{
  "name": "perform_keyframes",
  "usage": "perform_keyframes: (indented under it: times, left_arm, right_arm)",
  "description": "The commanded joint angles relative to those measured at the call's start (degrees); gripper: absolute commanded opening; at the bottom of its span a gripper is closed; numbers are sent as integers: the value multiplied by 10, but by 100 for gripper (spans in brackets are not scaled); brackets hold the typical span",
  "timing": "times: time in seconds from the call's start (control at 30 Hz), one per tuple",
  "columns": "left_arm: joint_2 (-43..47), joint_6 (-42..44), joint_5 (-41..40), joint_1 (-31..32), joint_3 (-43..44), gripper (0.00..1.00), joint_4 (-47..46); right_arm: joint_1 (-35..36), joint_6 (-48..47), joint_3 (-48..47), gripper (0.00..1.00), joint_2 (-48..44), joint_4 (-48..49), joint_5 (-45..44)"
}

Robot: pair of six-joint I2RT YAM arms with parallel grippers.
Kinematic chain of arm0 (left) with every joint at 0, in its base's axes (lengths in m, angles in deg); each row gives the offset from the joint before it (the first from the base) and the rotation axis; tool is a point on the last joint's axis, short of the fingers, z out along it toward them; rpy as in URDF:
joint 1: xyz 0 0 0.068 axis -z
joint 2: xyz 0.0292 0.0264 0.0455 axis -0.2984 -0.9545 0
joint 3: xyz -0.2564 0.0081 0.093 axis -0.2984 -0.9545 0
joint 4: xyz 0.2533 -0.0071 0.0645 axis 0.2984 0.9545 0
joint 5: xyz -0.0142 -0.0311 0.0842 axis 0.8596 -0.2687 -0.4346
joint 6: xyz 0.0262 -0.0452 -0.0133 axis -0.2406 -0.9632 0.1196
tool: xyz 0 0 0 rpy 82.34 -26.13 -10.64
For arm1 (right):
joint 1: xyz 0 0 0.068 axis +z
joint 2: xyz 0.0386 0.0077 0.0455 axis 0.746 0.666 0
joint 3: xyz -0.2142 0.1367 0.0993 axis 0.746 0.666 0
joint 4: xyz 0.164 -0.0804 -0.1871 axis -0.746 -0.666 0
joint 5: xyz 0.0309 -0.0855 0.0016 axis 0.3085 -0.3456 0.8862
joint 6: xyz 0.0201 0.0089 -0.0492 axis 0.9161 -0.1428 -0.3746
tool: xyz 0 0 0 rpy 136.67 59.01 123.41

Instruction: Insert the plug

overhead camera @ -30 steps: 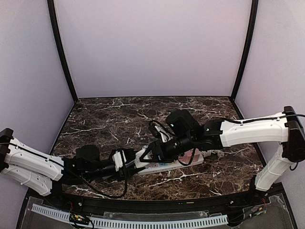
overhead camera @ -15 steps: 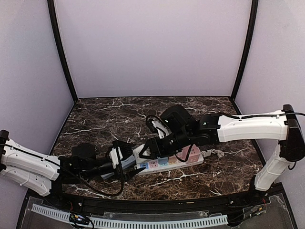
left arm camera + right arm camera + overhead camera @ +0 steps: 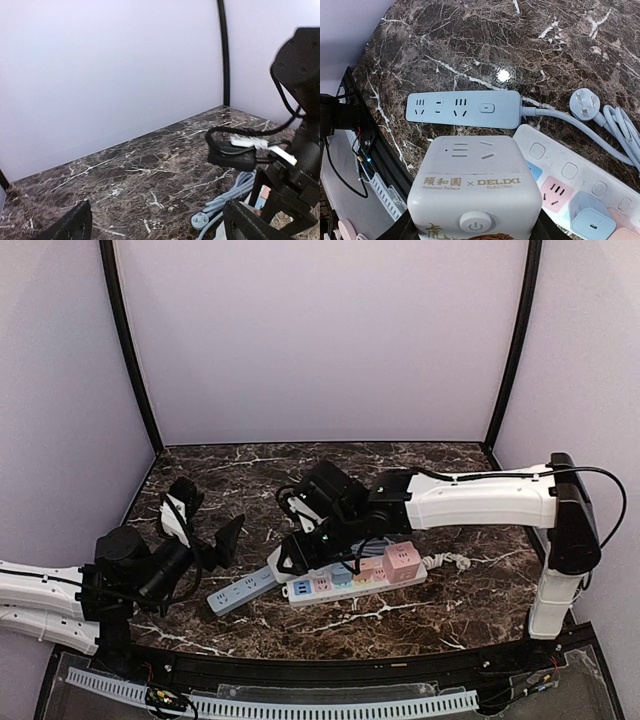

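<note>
Probably light, rigid, slippery: white plastic cube plug adapter [image 3: 475,170], clamped by flat sides in right pincer [image 3: 298,551]; left pincer [image 3: 205,524] spread apart, empty.

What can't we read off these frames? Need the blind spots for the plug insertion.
- White cube adapter, pins and underside: its own body hides them in the right wrist view, and the right gripper covers it in the top view.
- White power strip: in the right wrist view, the far end is cut off by the frame edge and the near end is behind the cube.
- Blue power strip: in the left wrist view, the body is out of frame and only its cable shows.
</note>
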Motion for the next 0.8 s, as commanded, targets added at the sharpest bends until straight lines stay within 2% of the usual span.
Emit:
perform_keyframes:
  times: [0.0,0.13,0.33,0.77]
  left_arm:
    - [42,-63,-137,1,2,91,79]
    - [55,-96,-206,0,10,91,113]
    - [55,-146,-246,-14,26,91,167]
    - [69,-189,-223,-52,26,90,211]
  right_arm:
    - [12,-27,-62,0,37,-28,-28]
    - [20,-37,-119,0,80,-61,-43]
    - [32,-43,-190,0,134,-95,-57]
    - [48,-35,-286,0,223,-122,-82]
